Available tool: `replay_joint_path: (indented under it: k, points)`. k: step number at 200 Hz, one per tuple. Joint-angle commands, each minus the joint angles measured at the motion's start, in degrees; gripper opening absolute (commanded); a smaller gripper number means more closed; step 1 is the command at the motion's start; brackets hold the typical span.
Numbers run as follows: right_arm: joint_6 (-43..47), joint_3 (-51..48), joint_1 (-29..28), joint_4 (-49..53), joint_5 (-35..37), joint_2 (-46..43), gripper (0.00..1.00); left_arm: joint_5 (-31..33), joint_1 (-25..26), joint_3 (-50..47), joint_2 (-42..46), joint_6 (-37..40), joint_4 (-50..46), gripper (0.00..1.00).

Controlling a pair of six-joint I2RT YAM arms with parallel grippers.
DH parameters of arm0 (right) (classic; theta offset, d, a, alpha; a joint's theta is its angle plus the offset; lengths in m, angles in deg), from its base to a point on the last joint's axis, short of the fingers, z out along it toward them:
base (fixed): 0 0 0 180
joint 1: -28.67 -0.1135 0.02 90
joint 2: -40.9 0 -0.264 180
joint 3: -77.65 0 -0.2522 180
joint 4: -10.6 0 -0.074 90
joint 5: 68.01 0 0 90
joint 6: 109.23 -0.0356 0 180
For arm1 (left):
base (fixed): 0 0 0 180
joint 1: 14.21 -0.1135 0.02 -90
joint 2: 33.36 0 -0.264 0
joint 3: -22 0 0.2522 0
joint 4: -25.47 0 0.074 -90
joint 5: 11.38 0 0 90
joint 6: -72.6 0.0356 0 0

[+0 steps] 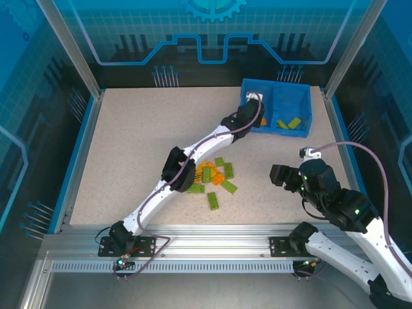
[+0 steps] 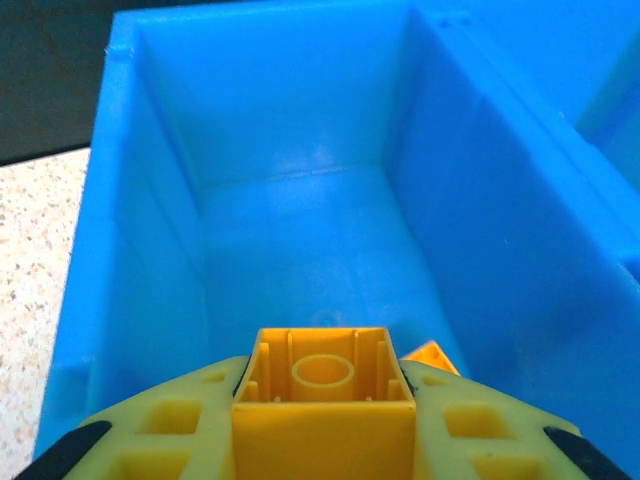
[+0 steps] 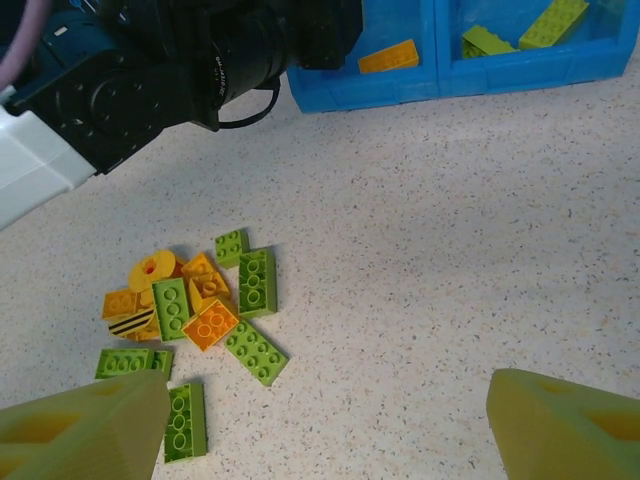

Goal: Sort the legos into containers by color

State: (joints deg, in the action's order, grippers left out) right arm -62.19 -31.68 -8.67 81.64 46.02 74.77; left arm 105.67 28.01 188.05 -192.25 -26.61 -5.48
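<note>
My left gripper (image 1: 254, 109) is shut on an orange lego (image 2: 323, 420), held hollow side up over the left container (image 2: 300, 250) of the blue bin (image 1: 308, 109). Another orange lego (image 2: 432, 355) lies in that compartment beside my finger. Green legos (image 1: 294, 122) lie in the right container. A pile of green and orange legos (image 1: 212, 177) sits mid-table under the left arm. My right gripper (image 1: 278, 175) hovers open to the right of the pile (image 3: 200, 310), with bare table between its fingers (image 3: 565, 425).
The left arm (image 3: 180, 60) stretches diagonally from the near edge over the pile to the bin. The bin's central divider (image 2: 500, 150) rises just right of the held brick. Blue rails and glass walls border the table.
</note>
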Motion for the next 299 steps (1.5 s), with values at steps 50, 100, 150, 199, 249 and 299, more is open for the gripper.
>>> replay_joint_path:
  k: [50,100,150,199,249,299]
  points:
    - [-2.0,-1.6,0.5,0.8,-0.1,-0.8,0.85,-1.2,1.4,-0.5,4.4,-0.7,0.9,0.58]
    - [-0.1,-1.7,0.5,-1.3,-1.0,1.8,0.85,-13.2,3.4,-22.7,30.0,-7.8,5.7,0.58]
    - [4.7,-0.9,0.4,-7.6,-8.7,13.6,0.85,-20.7,4.5,-59.2,64.6,-2.5,14.8,0.59]
    - [8.7,3.0,0.3,-14.9,-17.4,33.6,0.87,-24.7,5.5,-78.3,95.9,15.0,-0.7,0.65]
    - [12.2,9.1,0.9,-18.0,-20.1,52.2,0.87,-26.0,5.5,-89.6,117.0,27.3,-20.1,0.90]
    - [11.4,13.3,2.3,-19.2,-17.4,64.6,0.75,-28.1,5.5,-99.8,127.6,27.5,-29.0,0.99]
